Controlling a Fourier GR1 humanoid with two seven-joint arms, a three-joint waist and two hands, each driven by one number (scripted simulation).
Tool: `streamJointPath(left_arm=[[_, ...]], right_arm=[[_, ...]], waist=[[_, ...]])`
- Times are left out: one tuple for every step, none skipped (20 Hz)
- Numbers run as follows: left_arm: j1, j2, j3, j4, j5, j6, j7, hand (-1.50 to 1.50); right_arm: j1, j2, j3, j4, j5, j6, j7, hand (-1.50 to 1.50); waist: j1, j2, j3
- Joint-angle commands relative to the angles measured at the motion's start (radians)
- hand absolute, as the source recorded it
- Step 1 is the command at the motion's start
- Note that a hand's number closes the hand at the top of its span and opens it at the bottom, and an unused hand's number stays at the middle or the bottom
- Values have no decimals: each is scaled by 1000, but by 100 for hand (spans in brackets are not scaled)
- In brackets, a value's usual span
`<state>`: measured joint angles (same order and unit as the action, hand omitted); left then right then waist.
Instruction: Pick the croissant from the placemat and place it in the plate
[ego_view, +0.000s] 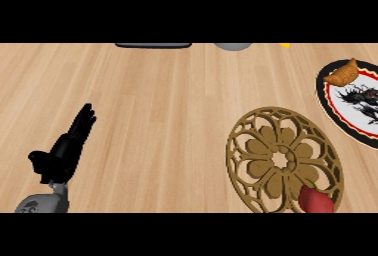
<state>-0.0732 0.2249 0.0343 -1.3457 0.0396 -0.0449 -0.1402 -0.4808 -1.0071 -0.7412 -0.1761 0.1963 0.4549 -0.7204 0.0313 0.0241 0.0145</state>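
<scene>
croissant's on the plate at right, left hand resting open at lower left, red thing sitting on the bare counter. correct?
One error: the red object lies on the brown openwork placemat, at its lower right edge, not on bare counter. The head view shows this. The croissant on the plate and the open left hand are right.

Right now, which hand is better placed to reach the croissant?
Probably the right: the croissant lies on the plate at far right, while the left hand rests open far left. The right hand is out of view.

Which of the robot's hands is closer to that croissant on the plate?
Only the left hand shows, open, far across the counter at lower left of the croissant, which lies on the plate. The right hand is out of view.
</scene>
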Motion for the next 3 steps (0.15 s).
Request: streamJointPath(left_arm=[[-11,-13,-14,21,-14,6,1,0],[21,0,2,-11,5,-6,-1,0],[6,-16,-12,11,-12,8,-8,0]], right_arm=[[36,1,6,-6,3,92,-90,-150],[46,-4,-2,-8,-3,68,-94,-150],[59,5,-7,-12,-8,62,-117,-150]], waist=[[-3,2,1],[12,-2,2],[-4,1,3]])
